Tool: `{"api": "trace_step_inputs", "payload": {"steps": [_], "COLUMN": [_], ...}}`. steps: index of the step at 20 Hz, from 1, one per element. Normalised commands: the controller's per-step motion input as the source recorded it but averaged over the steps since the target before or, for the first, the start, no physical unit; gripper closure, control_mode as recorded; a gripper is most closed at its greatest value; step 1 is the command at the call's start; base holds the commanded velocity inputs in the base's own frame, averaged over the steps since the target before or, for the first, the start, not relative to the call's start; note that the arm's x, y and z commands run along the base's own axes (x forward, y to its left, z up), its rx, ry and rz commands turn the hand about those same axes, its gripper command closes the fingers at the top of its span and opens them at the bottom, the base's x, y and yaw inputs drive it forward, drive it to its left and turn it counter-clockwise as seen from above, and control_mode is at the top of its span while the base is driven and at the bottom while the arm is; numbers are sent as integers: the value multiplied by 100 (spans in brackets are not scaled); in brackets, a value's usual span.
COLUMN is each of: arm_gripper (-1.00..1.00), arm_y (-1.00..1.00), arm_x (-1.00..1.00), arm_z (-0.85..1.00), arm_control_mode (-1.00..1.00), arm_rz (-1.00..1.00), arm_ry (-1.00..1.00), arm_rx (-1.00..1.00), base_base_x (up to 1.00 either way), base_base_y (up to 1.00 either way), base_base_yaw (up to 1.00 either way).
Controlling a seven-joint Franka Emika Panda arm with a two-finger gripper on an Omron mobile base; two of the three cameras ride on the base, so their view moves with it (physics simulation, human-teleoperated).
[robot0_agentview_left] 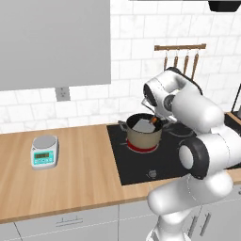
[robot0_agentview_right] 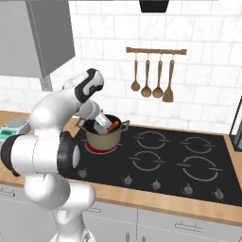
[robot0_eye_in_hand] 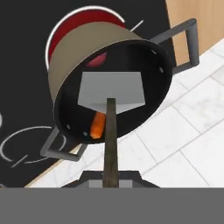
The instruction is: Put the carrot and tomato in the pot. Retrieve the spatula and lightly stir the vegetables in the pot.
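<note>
The hand was clenched tight on the spatula, whose grey blade sat inside the pot, just above the carrot

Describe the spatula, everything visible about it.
The spatula has a flat, squarish grey blade that looks like metal and a thin dark handle. The gripper is shut on the handle's near end, holding the blade inside the pot, against its dark interior. In the hand view the blade covers the upper end of the carrot; whether they touch cannot be told. A red shape, probably the tomato, shows above the blade.
</note>
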Motion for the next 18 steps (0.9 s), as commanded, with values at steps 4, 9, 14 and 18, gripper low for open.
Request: {"api": "trace_step_inputs", "payload": {"steps": [4,9,14,18], "arm_gripper": [100,100,100,100], "arm_y": [11,34,16,29], "arm_x": [24,1,0,0], "arm_z": [0,-3,-5,-1], "arm_control_mode": [-100,-100,-100,-100], "arm_rz": [6,11,20,33], "arm_ry": [-18,-20,-9,0], "arm_rx": [-18,-22,-15,-7], "base_base_x": [0,0,0,0], "base_base_y": [0,0,0,0], "base_base_yaw": [0,0,0,0]}}
